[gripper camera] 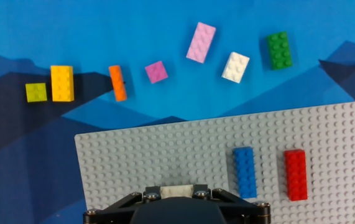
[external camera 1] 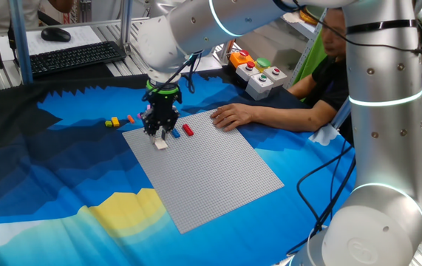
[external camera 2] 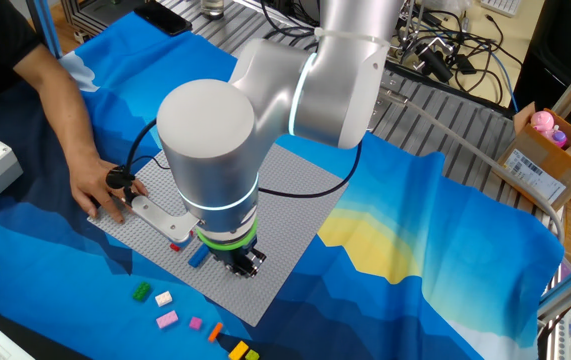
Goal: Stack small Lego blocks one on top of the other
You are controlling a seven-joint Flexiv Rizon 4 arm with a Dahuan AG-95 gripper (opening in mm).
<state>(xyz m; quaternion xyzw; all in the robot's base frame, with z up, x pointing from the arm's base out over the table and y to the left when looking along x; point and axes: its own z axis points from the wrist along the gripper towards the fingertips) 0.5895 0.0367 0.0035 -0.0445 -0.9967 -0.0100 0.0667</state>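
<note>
From my remote station I find the gripper (external camera 1: 159, 133) pointing straight down at the far-left corner area of the grey studded baseplate (external camera 1: 218, 174). In the hand view a white brick (gripper camera: 178, 190) sits between the jaws, which are drawn in narrow on either side of it; I judge the fingers to be closed on it, low against the plate. On the baseplate beside the gripper lie a blue brick (gripper camera: 245, 172) and a red brick (gripper camera: 295, 174), parallel and apart from one another, neither stacked. Off the plate, on the blue cloth (gripper camera: 71, 37), the remaining bricks lie loose in an uneven row: a lime-green brick (gripper camera: 36, 92) just beside a yellow brick (gripper camera: 62, 83), then an orange brick (gripper camera: 118, 83), a small magenta brick (gripper camera: 156, 71), a long pink brick (gripper camera: 201, 42), a cream brick (gripper camera: 235, 66) and a dark green brick (gripper camera: 279, 50). None rests on another. A person's hand (external camera 1: 233, 115) lies flat on the far edge of the baseplate. A grey button box (external camera 1: 259, 72) stands beyond it.
</note>
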